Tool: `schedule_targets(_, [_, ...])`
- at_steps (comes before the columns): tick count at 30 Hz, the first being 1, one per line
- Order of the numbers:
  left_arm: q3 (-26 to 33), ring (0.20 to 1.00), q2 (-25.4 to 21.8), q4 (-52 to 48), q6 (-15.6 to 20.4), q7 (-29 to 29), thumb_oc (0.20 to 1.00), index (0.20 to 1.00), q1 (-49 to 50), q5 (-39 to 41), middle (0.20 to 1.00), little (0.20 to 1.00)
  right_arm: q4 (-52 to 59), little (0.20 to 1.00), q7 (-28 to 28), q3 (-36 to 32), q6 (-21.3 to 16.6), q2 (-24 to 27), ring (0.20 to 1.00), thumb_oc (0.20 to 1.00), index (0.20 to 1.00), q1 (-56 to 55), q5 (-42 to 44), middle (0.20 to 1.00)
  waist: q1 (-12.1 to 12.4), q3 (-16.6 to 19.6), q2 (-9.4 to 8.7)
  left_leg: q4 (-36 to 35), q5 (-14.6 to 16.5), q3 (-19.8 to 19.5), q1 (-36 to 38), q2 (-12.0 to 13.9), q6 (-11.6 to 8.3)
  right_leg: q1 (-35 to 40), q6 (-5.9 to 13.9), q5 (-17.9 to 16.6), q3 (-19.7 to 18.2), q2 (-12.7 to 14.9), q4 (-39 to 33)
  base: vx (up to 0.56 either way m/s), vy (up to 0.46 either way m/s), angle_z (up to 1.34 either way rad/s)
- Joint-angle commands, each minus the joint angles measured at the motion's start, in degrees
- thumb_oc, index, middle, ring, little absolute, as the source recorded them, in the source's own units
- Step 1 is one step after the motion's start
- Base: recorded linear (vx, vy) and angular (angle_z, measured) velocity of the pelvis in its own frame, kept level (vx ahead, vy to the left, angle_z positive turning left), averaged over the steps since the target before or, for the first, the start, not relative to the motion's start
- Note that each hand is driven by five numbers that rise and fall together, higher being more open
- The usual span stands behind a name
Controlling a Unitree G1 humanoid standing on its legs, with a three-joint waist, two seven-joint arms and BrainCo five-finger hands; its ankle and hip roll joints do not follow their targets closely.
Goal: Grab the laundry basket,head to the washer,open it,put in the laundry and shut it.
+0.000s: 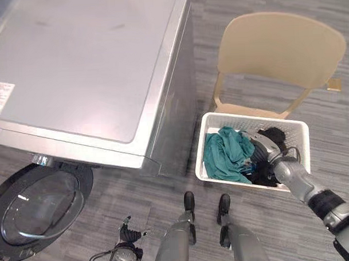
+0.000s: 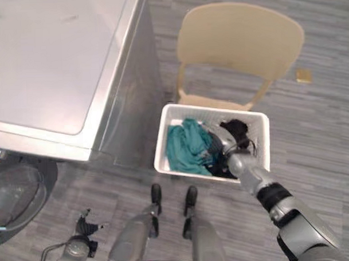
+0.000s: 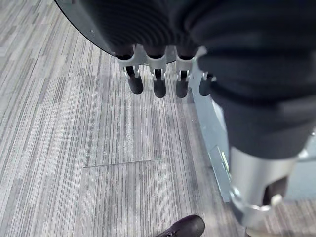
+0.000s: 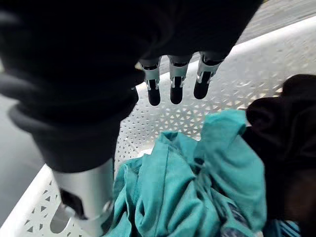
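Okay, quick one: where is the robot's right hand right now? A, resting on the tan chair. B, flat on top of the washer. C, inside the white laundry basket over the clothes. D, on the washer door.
C: the right hand reaches into the white laundry basket, its fingers straight above the teal cloth.

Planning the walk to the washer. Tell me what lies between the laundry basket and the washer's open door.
In the left eye view, bare grey floor separates the laundry basket from the open door, with the washer's front corner jutting toward that stretch.
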State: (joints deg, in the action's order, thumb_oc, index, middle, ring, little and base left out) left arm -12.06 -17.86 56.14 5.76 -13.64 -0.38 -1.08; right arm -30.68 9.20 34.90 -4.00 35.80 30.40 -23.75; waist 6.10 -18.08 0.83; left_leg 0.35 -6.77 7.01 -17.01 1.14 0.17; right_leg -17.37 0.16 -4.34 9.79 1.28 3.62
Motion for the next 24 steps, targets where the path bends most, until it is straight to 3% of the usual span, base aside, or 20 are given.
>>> schedule_targets(1, [-1.24, 1.000, -3.15, -0.73, 1.98, -1.85, 1.000, 1.000, -2.56, 1.19, 1.000, 1.000, -2.78, 1.000, 2.97, 3.34, 0.11, -2.20, 1.000, 1.000, 1.000, 5.89, -1.83, 1.000, 1.48, -0.97, -3.06, 6.67, 7.47, -0.85, -1.36, 0.00, -1.71, 4.46, 6.21, 3.98, -2.96, 3.45, -1.46, 0.00, 0.000, 0.00])
schedule_targets(12, [-4.37, 1.000, -4.29, -1.36, 2.40, -3.42, 1.000, 1.000, -9.44, 3.49, 1.000, 1.000, -27.40, 1.000, 4.39, 10.21, 5.67, -9.04, 1.000, 1.000, 1.000, 14.95, -7.95, 1.000, 4.36, -5.51, -2.96, 7.14, 5.59, -3.60, -7.63, -1.07, -1.93, -0.22, 6.67, 2.31, -1.08, 4.08, -1.93, -0.05, -0.016, 0.20])
schedule_targets(16, [-4.35, 1.000, -4.30, -1.36, 2.41, -3.42, 1.000, 1.000, -9.46, 3.49, 1.000, 1.000, -27.45, 1.000, 4.41, 10.22, 5.66, -9.07, 1.000, 1.000, 1.000, 14.98, -7.95, 1.000, 4.35, -5.52, -2.97, 7.15, 5.59, -3.60, -7.63, -1.07, -1.93, -0.22, 6.67, 2.31, -1.08, 4.08, -1.93, -0.03, -0.013, 0.02])
schedule_targets(17, [-5.37, 1.000, -4.51, -0.74, 2.30, -3.86, 1.000, 1.000, -11.89, 3.51, 1.000, 1.000, -30.56, 0.200, 4.59, 10.45, 6.56, -10.61, 0.200, 0.200, 0.200, 16.40, -8.02, 0.200, 4.79, -6.41, -2.89, 6.69, 4.77, -4.06, -8.54, -1.13, -2.02, -1.14, 6.88, 1.59, -0.63, 4.14, -2.21, -0.09, -0.044, -0.01])
schedule_targets(24, [-4.28, 1.000, -3.65, -3.74, 2.30, -3.88, 1.000, 1.000, -10.23, 4.47, 1.000, 1.000, -16.47, 0.200, 6.81, 5.67, 5.27, -6.36, 0.200, 0.200, 0.200, 15.09, -3.75, 0.200, 3.77, -6.06, -3.42, 4.21, 4.06, -3.88, -6.66, -1.23, -2.04, -0.45, 7.13, 1.03, -0.94, 4.01, -3.20, -0.02, -0.003, 0.05])
